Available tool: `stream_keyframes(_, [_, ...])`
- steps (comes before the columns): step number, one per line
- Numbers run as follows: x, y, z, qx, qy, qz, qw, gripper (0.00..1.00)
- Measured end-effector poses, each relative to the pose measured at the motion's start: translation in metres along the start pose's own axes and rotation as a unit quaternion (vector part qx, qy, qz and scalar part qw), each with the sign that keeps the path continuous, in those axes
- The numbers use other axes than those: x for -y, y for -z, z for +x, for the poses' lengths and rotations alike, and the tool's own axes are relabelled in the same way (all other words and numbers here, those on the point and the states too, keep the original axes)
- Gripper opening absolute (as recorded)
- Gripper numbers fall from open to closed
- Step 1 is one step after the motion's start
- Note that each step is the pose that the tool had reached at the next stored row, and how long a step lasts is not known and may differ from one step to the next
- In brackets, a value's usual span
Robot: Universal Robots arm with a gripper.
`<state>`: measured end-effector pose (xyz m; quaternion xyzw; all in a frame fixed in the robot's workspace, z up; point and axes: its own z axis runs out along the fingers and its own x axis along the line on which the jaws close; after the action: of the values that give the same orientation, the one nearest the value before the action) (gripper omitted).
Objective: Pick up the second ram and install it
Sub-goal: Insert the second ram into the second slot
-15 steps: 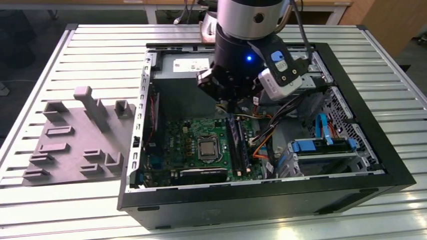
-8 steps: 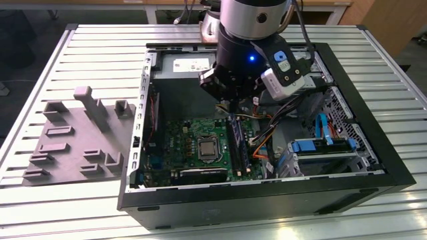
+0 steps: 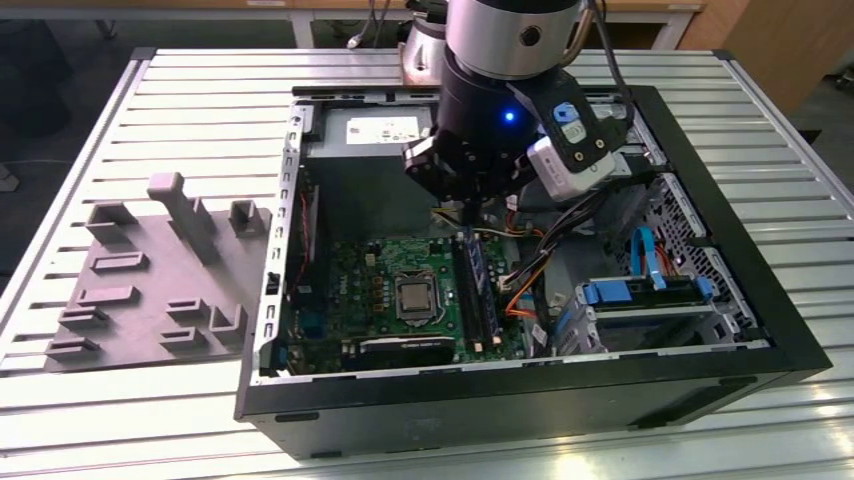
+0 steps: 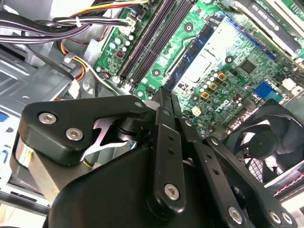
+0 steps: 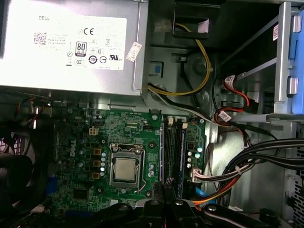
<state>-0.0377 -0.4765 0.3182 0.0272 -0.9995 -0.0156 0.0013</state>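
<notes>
A slatted metal table (image 3: pixel 147 420) is seen nearest, and an open black computer case (image 3: pixel 534 405) is laid on it. On the exterior view's left, a grey fixture block (image 3: pixel 147 290) with upright posts is set beside the case. Inside the case lies the green motherboard (image 3: pixel 360 270), with the processor socket (image 3: pixel 416 297) near its middle. Just to the exterior view's right of the socket, the second ram (image 3: pixel 481 295) is seen standing on edge in the bank of slots. It is a thin dark stick with a row of chips, and its long axis runs from near to far. Orange and black cables (image 3: pixel 534 285) and a blue-trimmed drive cage (image 3: pixel 647 295) are found further right. The gripper (image 3: pixel 470 222) is closed on the far end of the ram. In the second wrist view the fingers (image 4: pixel 166 118) are seen clenched. The end of the ram can be made out between them, and the rest of it lies below and nearward of them. Beyond the gripper, the grey power supply (image 3: pixel 380 125) is fixed against the far wall of the case. Past the far edge of the table, a brown wooden panel (image 3: pixel 767 45) is seen in the room.
</notes>
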Motion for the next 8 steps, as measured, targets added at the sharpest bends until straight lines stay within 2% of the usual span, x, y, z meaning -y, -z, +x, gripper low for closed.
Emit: stream_keyframes(8, [0.0002, 0.0000, -0.0036, 0.0000, -0.002, 0.0000, 1.0000, 0.12])
